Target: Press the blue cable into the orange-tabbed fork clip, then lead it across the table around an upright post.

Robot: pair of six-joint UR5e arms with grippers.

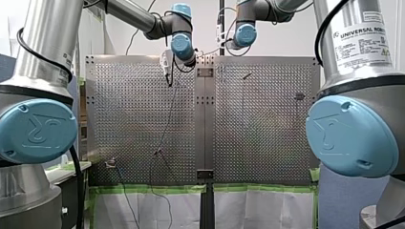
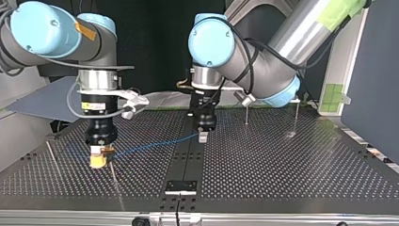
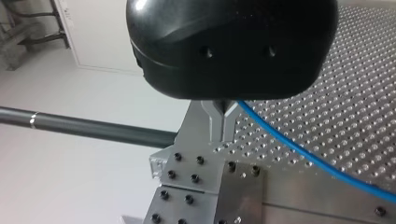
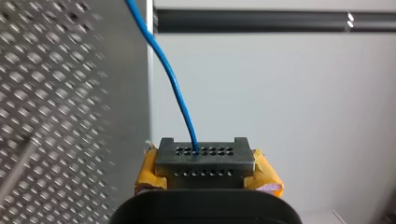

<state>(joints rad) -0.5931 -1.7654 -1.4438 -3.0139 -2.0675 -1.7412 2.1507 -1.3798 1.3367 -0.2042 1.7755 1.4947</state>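
Left claw (image 2: 203, 137) and right claw (image 2: 97, 159) clamp the blue cable (image 2: 150, 146); hold the span taut for pressing in.

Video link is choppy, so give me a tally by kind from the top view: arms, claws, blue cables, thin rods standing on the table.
arms: 2 (my left arm, my right arm)
claws: 2 (left claw, right claw)
blue cable: 1
thin rods: 4
Total: 9

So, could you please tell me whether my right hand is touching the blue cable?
Touching. The right wrist view shows the blue cable ending pinched between the right hand's yellow-padded fingers.
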